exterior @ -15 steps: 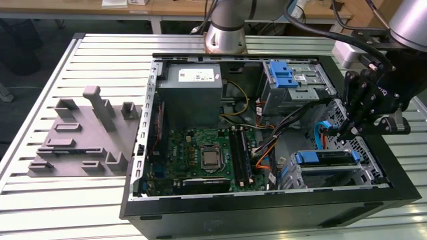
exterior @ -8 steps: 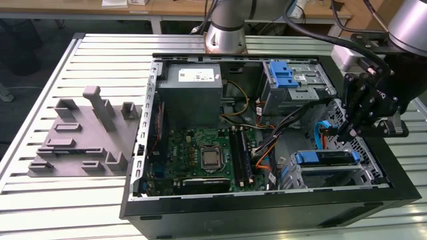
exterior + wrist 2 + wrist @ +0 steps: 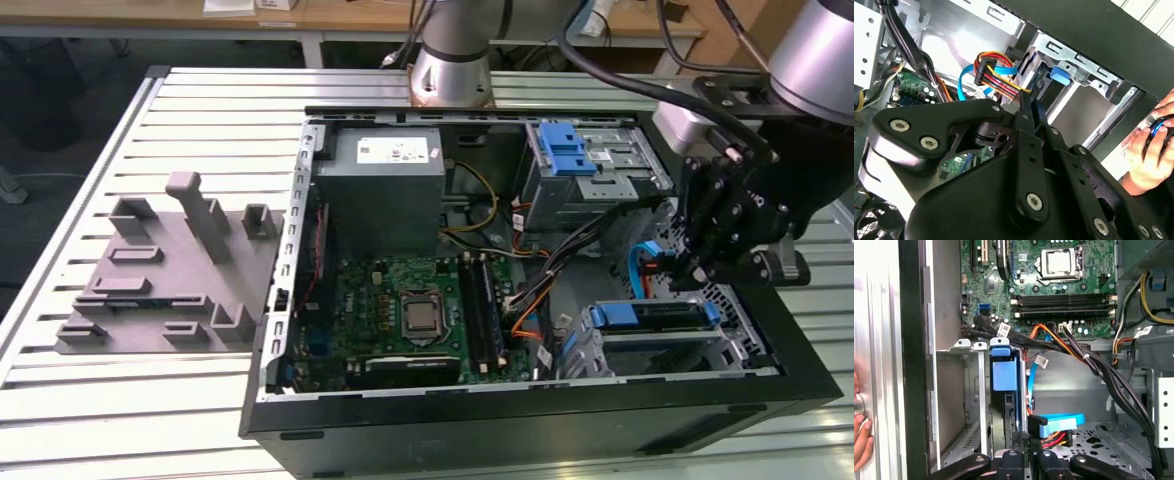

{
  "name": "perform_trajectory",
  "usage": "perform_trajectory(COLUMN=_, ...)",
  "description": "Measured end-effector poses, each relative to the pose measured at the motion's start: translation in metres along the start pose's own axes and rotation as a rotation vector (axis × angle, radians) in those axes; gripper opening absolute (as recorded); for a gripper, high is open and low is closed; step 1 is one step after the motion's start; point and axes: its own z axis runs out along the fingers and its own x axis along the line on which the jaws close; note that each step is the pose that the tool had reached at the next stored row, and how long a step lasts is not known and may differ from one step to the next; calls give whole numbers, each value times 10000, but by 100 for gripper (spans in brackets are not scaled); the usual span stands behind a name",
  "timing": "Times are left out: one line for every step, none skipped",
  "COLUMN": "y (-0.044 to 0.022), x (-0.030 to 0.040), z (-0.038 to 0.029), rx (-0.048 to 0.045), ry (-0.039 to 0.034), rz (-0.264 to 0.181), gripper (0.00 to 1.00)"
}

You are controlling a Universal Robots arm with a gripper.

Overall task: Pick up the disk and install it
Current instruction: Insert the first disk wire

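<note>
The disk sits in the lower drive cage at the front right corner of the open computer case, its blue carrier bracket showing along the top. In the first wrist view the disk stands edge-on in the cage slot. My gripper hangs beside the cage, at the cable connectors. In the second wrist view my gripper has its two black fingers lying close together, with nothing seen between them, pointing to the left of the blue bracket. In the first wrist view my gripper is to the right of the disk, at the black connector; whether it touches is unclear.
Bundled cables and a blue data connector lie beside the cage. A grey power supply, the motherboard and an upper bay with a blue latch occupy the case. A person's hand rests outside the case. A grey fixture stands on the table.
</note>
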Motion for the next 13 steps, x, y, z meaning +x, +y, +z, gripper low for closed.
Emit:
perform_trajectory(y=-1, x=9, z=7, rx=0, ry=-1, rz=0, gripper=16)
perform_trajectory(y=-1, x=18, z=15, rx=0, ry=-2, rz=1, gripper=16)
perform_trajectory(y=-1, x=22, z=20, rx=0, ry=-4, rz=2, gripper=16)
perform_trajectory(y=-1, x=22, z=20, rx=0, ry=-3, rz=3, gripper=16)
perform_trajectory(y=-1, x=23, z=20, rx=0, ry=-3, rz=3, gripper=16)
perform_trajectory(y=-1, x=28, z=20, rx=-1, ry=0, rz=6, gripper=16)
perform_trajectory(y=-1, x=33, z=22, rx=-1, ry=-2, rz=11, gripper=16)
perform_trajectory(y=-1, x=38, z=25, rx=-1, ry=-2, rz=17, gripper=16)
perform_trajectory(y=-2, x=42, z=30, rx=-2, ry=-2, rz=24, gripper=16)
perform_trajectory(y=-2, x=42, z=38, rx=-2, ry=-6, rz=35, gripper=16)
perform_trajectory(y=-2, x=42, z=43, rx=-4, ry=-2, rz=67, gripper=16)
perform_trajectory(y=-2, x=42, z=48, rx=-6, ry=0, rz=114, gripper=16)
perform_trajectory(y=-2, x=42, z=53, rx=-8, ry=0, rz=164, gripper=16)
